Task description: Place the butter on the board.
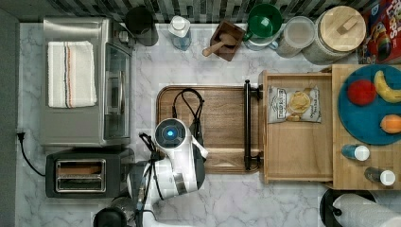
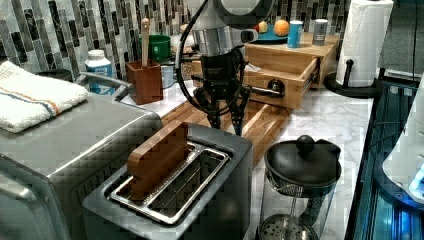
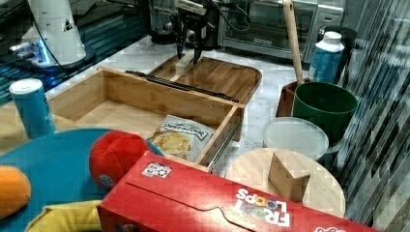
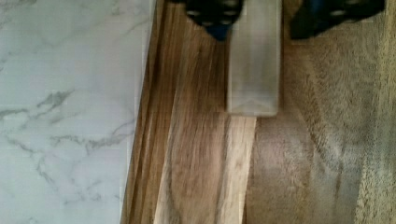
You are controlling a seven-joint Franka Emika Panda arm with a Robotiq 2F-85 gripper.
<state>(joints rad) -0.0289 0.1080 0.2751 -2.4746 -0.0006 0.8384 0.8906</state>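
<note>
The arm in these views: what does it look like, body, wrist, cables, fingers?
The arm has glossy white rounded shells and a round cap with a glowing blue light on top. Black cables loop off it. A silver metal ring sits above the black gripper, whose dark fingers taper to blue-tinted tips.

Franka Panda arm (image 1: pixel 177 161): glossy white rounded shell segments with dark grey joint bands; one joint cap is a black disc with a glowing blue centre ringed in white, seen in the top view. Brushed silver metal collar (image 2: pixel 216 40) below the white wrist housing. Black hand body beneath it, with small pale lettering too fine to read. Black gripper (image 2: pixel 226 117): two slim, tapering black fingers (image 2: pixel 236 116); fingertips in the wrist view show dark pads with small pale dots, likely screws, and a blue tinge. Black cables (image 1: pixel 190 108) loop loosely from the wrist; another bundle runs along the arm.
</note>
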